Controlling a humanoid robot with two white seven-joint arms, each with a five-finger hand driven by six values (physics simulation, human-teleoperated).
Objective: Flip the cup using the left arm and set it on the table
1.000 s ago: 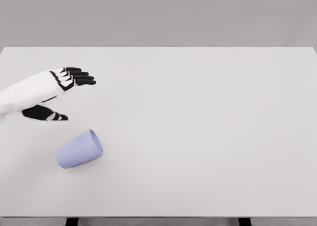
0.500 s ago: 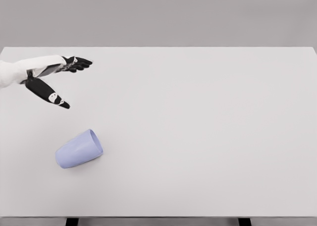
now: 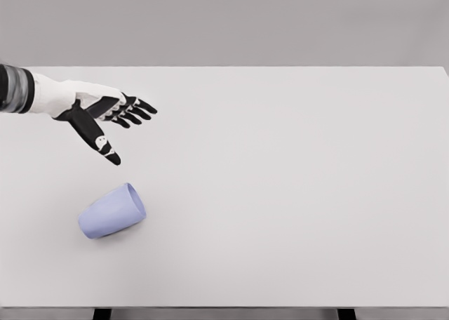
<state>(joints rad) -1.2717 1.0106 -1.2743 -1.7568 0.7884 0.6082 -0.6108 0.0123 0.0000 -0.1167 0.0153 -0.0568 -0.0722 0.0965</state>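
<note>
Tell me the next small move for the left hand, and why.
Probably lower the left hand toward the cup. The cup lies on its side on the table, untouched, and the hand is open, hovering farther back with a clear gap between them, thumb pointing down toward it.

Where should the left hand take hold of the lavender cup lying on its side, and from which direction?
Probably around the middle of the cup, coming down from above and behind, thumb on one side of its wall and fingers on the other. It lies on its side on the table, so its rounded wall faces up. The left hand hovers open beyond it.
</note>
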